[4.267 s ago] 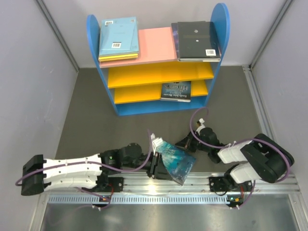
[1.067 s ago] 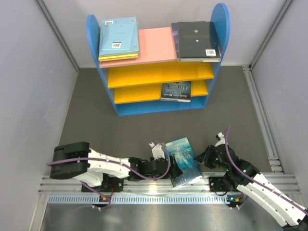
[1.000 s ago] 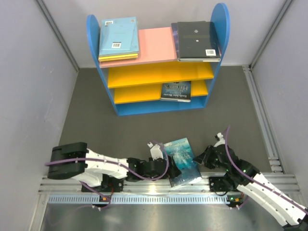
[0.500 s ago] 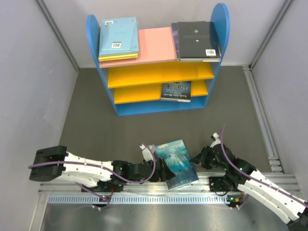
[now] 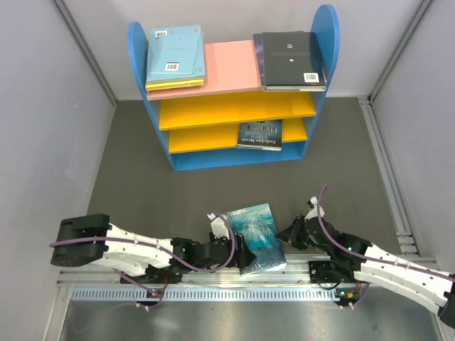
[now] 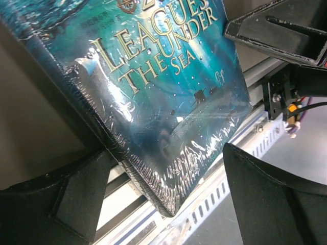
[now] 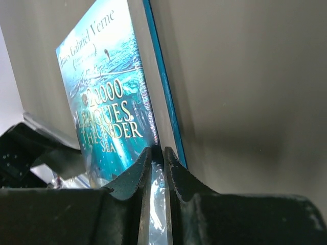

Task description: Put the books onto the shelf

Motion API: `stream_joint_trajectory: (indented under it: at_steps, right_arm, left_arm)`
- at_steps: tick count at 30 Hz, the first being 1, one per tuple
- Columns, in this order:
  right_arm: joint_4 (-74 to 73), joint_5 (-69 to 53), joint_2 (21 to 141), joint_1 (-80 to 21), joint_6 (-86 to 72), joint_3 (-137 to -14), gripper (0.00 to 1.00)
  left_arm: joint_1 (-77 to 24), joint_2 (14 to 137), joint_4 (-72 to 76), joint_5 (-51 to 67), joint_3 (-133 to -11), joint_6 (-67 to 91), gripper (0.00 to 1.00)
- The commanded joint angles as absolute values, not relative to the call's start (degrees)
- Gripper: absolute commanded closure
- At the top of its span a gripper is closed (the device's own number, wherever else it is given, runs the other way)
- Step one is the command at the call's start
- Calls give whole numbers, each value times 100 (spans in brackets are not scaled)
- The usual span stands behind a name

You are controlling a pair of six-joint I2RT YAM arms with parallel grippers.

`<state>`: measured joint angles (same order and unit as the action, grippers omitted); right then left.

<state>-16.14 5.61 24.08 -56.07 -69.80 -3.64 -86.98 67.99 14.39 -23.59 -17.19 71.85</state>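
Teal book (image 5: 254,238): it sits at the near edge of the table (image 5: 142,185), between the two arms and well apart from the shelf (image 5: 323,42). Its near corner overhangs the aluminium rail (image 5: 213,273). The cover (image 6: 153,92) is wrapped in glossy film, and the title side faces up.

Right gripper (image 5: 288,234): it is at the book's right-hand edge. The wrist view shows both fingers pressed together on that edge of the book (image 7: 110,117), with nothing between them. The jaws are shut against the teal book and do not hold it.

Left gripper (image 5: 238,252): it is at the book's near left corner. The wrist view shows the jaws spread wide (image 6: 168,199) with the corner of the book lying between them. The right-hand finger stands clear of the cover. I cannot tell whether the left-hand finger touches the spine. The jaws are open and grip nothing.

Shelf contents:
- A light blue book (image 5: 175,53) lies flat on the left of the pink top board (image 5: 231,64), stacked on a yellow book (image 5: 174,84).
- A black book (image 5: 290,60) lies flat on the right of the same board.
- A dark book (image 5: 260,135) lies on the lowest yellow board (image 5: 202,138), towards the right.
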Motion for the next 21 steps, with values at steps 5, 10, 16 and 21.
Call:
stream_joint_trajectory:
  at_steps: [5,10,16,21]
  right_arm:
    - [-187,184,2934,-6521,-7734,246,100]
    - [395,474,3462,-6828,-8033,237,100]
    - [607,905,3876,-7382,-8411,106,100]
    - [72,1186,3525,-7681,-8569,-166,100]
  left_arm:
    - [-8376,7232,4673,-2444,-3146,6899,9]
    - [-8341,7479,4843,-1996,-3594,6909,13]
    - [-8341,7392,3773,-1978,-4666,6250,14]
    - [-8244,7453,3279,-1846,-5422,5889,14]
